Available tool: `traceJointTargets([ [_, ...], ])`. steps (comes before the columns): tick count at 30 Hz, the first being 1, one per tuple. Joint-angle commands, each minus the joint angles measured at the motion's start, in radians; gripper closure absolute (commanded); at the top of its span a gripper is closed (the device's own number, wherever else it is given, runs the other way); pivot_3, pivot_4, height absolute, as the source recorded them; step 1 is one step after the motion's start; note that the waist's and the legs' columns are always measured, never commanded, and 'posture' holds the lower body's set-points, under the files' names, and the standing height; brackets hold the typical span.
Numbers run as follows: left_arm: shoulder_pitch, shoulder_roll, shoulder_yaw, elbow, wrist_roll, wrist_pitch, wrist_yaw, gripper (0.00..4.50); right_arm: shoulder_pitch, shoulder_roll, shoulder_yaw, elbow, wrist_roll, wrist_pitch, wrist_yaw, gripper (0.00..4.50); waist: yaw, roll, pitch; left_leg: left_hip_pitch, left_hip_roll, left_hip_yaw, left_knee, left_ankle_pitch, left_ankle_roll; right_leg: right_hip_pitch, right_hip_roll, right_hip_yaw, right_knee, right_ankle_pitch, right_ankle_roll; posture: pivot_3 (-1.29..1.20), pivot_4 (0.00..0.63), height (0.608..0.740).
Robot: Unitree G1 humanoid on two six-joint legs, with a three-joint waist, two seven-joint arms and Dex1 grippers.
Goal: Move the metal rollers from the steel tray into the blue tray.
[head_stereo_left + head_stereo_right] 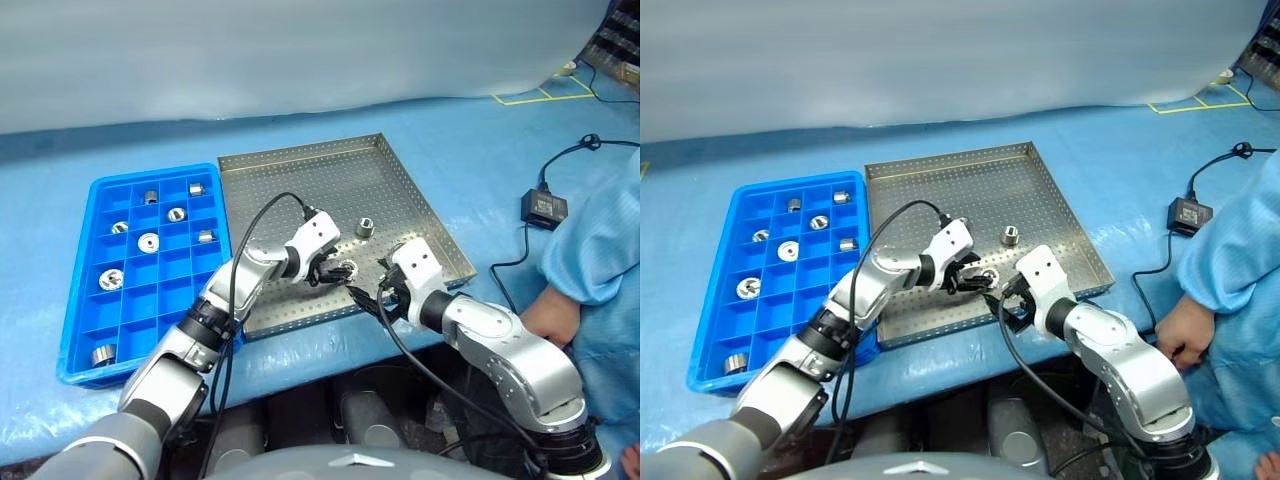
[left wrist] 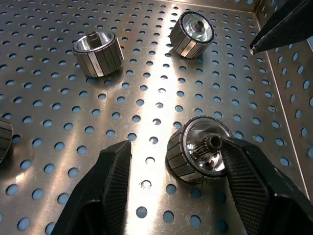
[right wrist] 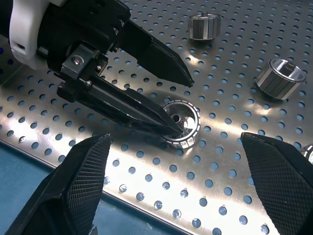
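Left eye view: blue tray beside steel tray on the bench; about eight metal rollers already lay in its compartments, so the job looked well along.

Left wrist view: left gripper, fingers partly spread, straddled one roller on the steel tray, one finger in its bore; two more lay beyond, a fourth cut off.

Right wrist view: right gripper, fingers wide, empty, near the steel tray's front rim.

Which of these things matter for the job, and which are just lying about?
Job:
- small shiny metal rollers
- perforated silver steel tray
- bright blue gridded plastic tray
- left tool

Lying about:
- black power adapter with cable
- person's hand
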Motion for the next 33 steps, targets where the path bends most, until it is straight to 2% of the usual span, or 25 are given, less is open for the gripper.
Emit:
traceJointTargets([
  [1, 0.002, -0.01, 0.006, -0.005, 0.005, -0.009, -0.006, 2.31, -0.009, 0.003, 0.001, -0.004, 0.001, -0.018, 0.005, 0.0, 0.001, 0.0, 0.0, 0.0, 0.0, 0.0, 0.0, 0.0, 0.0, 0.0, 0.0, 0.0, 0.0, 0.0, 0.0, -0.25, 0.15, 0.74],
  [7, 0.015, -0.008, 0.01, -0.019, -0.002, -0.014, -0.027, 2.31, -0.006, 0.004, 0.007, -0.002, -0.001, -0.021, 0.005, 0.0, 0.001, 0.0, 0.0, 0.0, 0.0, 0.0, 0.0, 0.0, 0.0, 0.0, 0.0, 0.0, 0.0, 0.0, 0.0, -0.25, 0.15, 0.74],
  [9, 0.012, -0.012, 0.021, -0.013, 0.002, -0.013, -0.017, 2.68, -0.009, 0.005, 0.008, 0.001, -0.004, -0.023, 0.003, 0.0, 0.001, 0.0, 0.0, 0.0, 0.0, 0.0, 0.0, 0.0, 0.0, 0.0, 0.0, 0.0, 0.0, 0.0, 0.0, -0.25, 0.15, 0.74],
  [12, 0.008, -0.012, 0.03, -0.015, 0.004, -0.007, -0.016, 3.52, -0.011, 0.006, 0.01, 0.006, -0.007, -0.026, 0.001, 0.0, 0.002, 0.0, 0.0, 0.0, 0.0, 0.0, 0.0, 0.0, 0.0, 0.0, 0.0, 0.0, 0.0, 0.0, 0.0, -0.25, 0.15, 0.74],
  [23, 0.005, -0.004, 0.077, -0.057, -0.021, 0.009, -0.019, 3.52, -0.02, 0.018, 0.017, 0.018, -0.021, -0.035, -0.005, 0.0, 0.002, 0.0, 0.0, 0.0, 0.0, 0.0, 0.0, 0.0, 0.0, 0.0, 0.0, 0.0, 0.0, 0.0, 0.001, -0.25, 0.15, 0.74],
  [26, 0.028, 0.016, 0.157, -0.168, -0.079, 0.076, -0.008, 3.52, -0.019, 0.021, 0.019, 0.025, -0.015, -0.042, 0.01, 0.0, 0.0, 0.0, 0.0, 0.0, 0.0, 0.0, 0.0, 0.0, 0.0, 0.0, 0.0, 0.0, 0.0, 0.001, 0.002, -0.24, 0.15, 0.74],
  [33, 0.151, 0.158, 0.325, -0.52, -0.156, 0.253, 0.053, 3.52, -0.034, 0.035, 0.026, 0.043, 0.041, -0.095, 0.096, 0.0, 0.0, 0.001, 0.0, 0.0, 0.001, 0.0, -0.001, 0.0, 0.0, -0.001, 0.0, 0.0, 0.001, 0.003, 0.005, -0.18, 0.15, 0.74],
])
